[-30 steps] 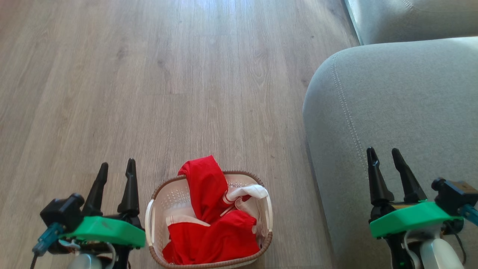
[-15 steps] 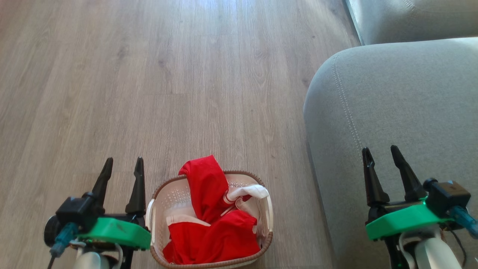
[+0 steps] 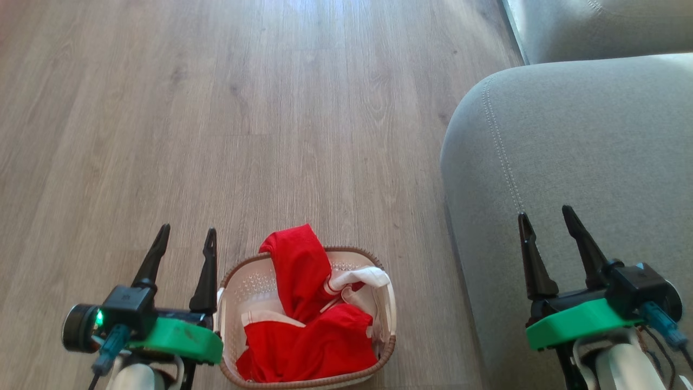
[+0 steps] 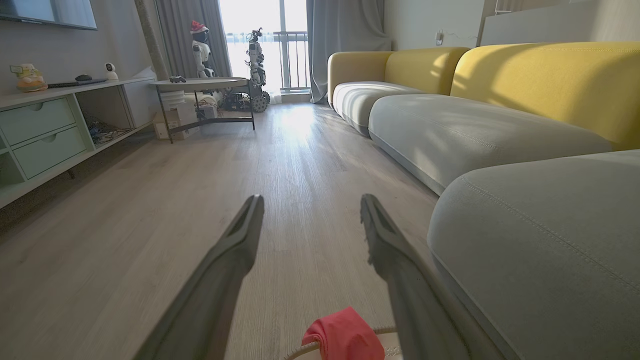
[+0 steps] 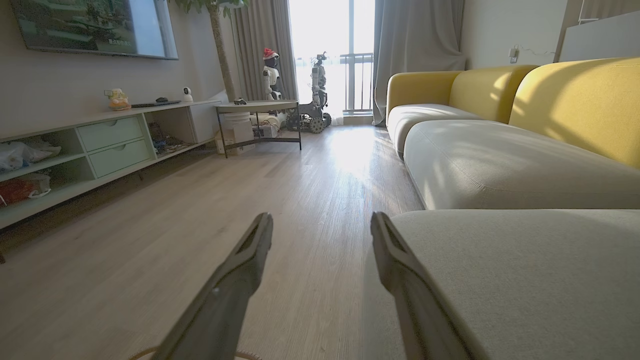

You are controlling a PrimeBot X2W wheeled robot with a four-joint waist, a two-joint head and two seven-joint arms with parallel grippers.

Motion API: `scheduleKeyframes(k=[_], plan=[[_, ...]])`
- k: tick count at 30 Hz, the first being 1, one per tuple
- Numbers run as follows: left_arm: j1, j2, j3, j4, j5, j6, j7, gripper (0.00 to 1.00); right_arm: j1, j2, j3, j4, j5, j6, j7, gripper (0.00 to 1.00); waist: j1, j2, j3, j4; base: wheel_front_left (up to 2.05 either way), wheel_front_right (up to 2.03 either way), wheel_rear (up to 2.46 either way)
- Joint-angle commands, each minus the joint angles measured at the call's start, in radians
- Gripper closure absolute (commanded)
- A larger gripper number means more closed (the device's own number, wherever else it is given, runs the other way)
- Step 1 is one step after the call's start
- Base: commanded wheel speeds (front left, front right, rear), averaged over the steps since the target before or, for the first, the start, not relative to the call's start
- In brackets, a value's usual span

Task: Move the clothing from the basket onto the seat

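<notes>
Clothing [image 3: 308,336]: heaped in the basket [image 3: 387,351] at lower centre of the head view, red folds with white trim; none on the seat yet.
Long axis: runs from the bottom edge up the frame, roughly parallel to the fingers; one red fold peaks over the far rim, also seen low between the left fingers in the left wrist view [image 4: 345,337].
Left jaws: wide apart, holding nothing; at lower left, inner finger just beside the basket's left rim, above the floor [image 3: 216,108].
Direction to target: right of the left jaws and a little nearer the bottom edge; judged to need a sideways swing and a downward tilt, not a forward reach.
Right jaws: wide apart, holding nothing; at lower right, over the seat [image 3: 584,162], well apart from the basket.
Nearer arm: the left, clearly.
Seat: fills the right side of the frame, bare, to the right of the basket.
Change since a second ago: left jaws shifted right toward the basket rim; right jaws eased slightly left; basket and clothing unmoved.
</notes>
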Motion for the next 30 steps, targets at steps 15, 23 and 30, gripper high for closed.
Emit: scheduleKeyframes(k=[15, 23, 30], plan=[[-0.058, 0.011, 0.035, -0.036, 0.004, 0.005, -0.012, 0.0, -0.039, -0.001, 0.028, -0.041, -0.006, 0.0, -0.01, 0.0, 0.0, 0.0, 0.003, -0.001, 0.0, 0.0, 0.0], [-0.058, 0.01, 0.038, -0.034, 0.003, 0.006, -0.012, 0.0, -0.042, -0.002, 0.031, -0.047, -0.001, 0.0, -0.01, 0.0, 0.0, 0.0, 0.009, -0.007, 0.0, 0.0, 0.0], [-0.061, 0.008, 0.04, -0.029, -0.001, 0.009, -0.012, 0.0, -0.045, 0.001, 0.024, -0.06, 0.003, 0.0, -0.01, 0.0, 0.0, 0.0, 0.016, -0.017, 0.0, 0.0, 0.0]])
